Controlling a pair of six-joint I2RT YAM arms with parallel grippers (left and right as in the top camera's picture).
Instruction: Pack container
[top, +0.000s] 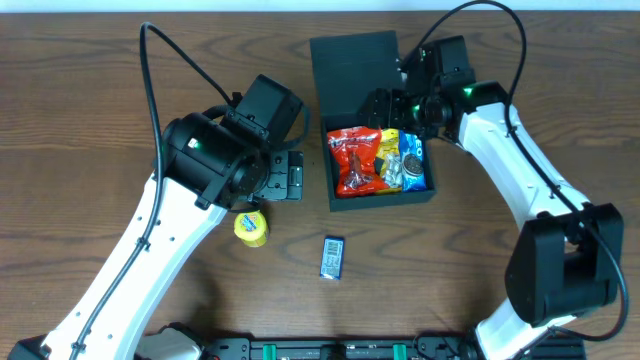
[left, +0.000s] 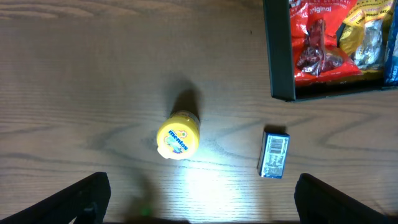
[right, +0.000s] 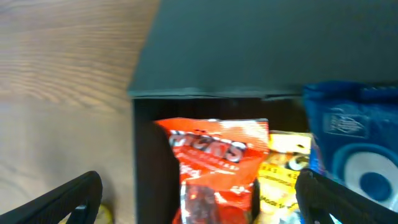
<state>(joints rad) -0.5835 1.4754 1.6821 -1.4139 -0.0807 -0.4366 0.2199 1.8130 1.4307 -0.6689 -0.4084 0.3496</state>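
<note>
Dark and matte, the shallow square container (top: 385, 199) stands on the brown wooden table (top: 90, 90), a little right of the middle and toward the far side. Its hinged flap lid (top: 355, 62) is open and lies back flat on the far side of the box. Inside the box are three snack packets side by side: a red shiny packet (top: 354, 160) at the left, a yellow packet with a silver part (top: 391, 160) in the middle, and a blue packet (top: 416, 160) at the right wall.

On the table near the left corner of the box lies a small yellow round plastic tub with a Mentos label (top: 251, 227). To the right of it, well apart, lies a small flat blue packet with a barcode (top: 333, 257), close to the near wall of the box.

The left gripper (left: 205, 200) hangs above the table over these two loose things. Its fingers are spread wide and hold nothing. The right gripper (right: 200, 205) hangs over the far part of the box, above the red packet. Its fingers are also spread wide, with nothing between them.
</note>
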